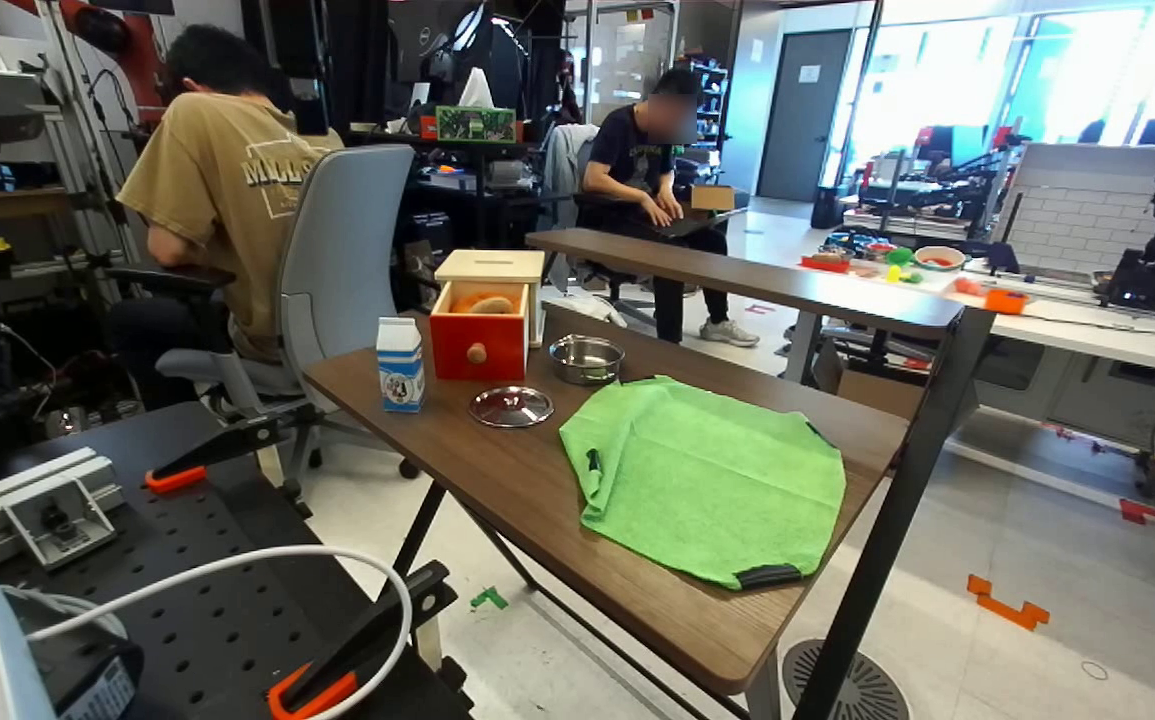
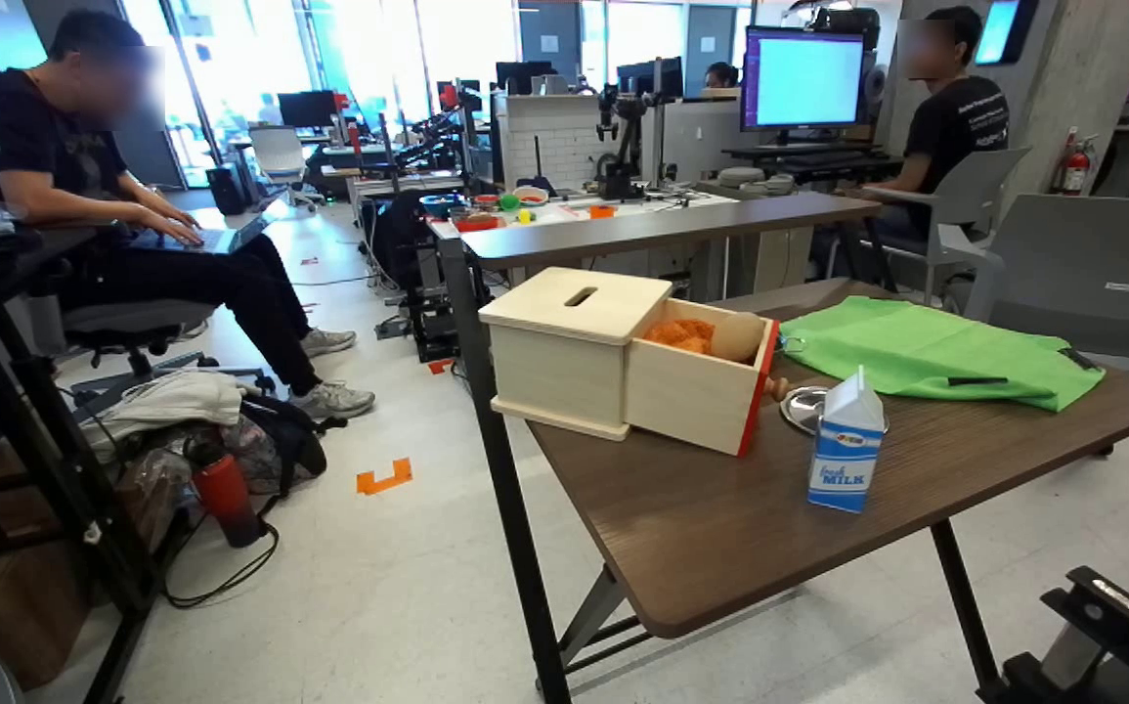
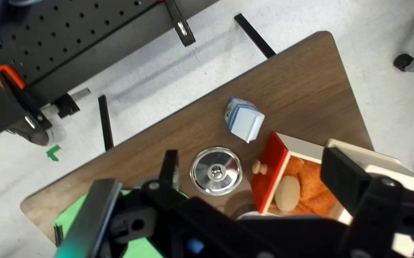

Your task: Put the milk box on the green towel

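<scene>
The milk box, a small white and blue carton, stands upright on the brown table. It shows in both exterior views (image 1: pixel 401 365) (image 2: pixel 846 450) and in the wrist view (image 3: pixel 244 120), near the table's edge and beside the open red drawer. The green towel lies spread and slightly rumpled on the table in both exterior views (image 1: pixel 717 480) (image 2: pixel 926 347). In the wrist view the towel (image 3: pixel 142 249) is mostly hidden behind the gripper. My gripper (image 3: pixel 251 161) is open and empty above the table, its fingers wide apart. It shows at the top left of the first exterior view.
A wooden box (image 1: pixel 492 265) has its red-fronted drawer (image 1: pixel 477 350) pulled out, with orange cloth and an egg-shaped object inside. A metal lid (image 1: pixel 512 406) and a metal pot (image 1: pixel 587 360) sit between carton and towel. A raised shelf (image 1: pixel 737 275) runs along one table side.
</scene>
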Controlling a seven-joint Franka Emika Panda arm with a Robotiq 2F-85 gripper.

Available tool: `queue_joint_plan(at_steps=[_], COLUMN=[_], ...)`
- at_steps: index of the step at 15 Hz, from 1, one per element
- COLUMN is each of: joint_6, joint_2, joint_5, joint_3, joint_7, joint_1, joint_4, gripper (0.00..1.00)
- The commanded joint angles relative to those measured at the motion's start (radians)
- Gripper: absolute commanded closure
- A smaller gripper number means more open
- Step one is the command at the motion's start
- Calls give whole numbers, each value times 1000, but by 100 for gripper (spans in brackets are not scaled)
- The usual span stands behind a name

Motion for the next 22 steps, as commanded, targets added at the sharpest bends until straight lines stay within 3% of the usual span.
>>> queue_joint_plan(at_steps=[1, 9, 16, 22], joint_6=[-21, 120, 315, 330], joint_2=[103, 310, 437, 522], joint_5=[-12, -37, -252, -368], joint_3=[19, -9, -61, -137], joint_7=[182, 419, 564, 646], joint_1=[4, 55, 127, 175], joint_4=[41, 82, 98, 149], gripper=[0, 0, 0, 0])
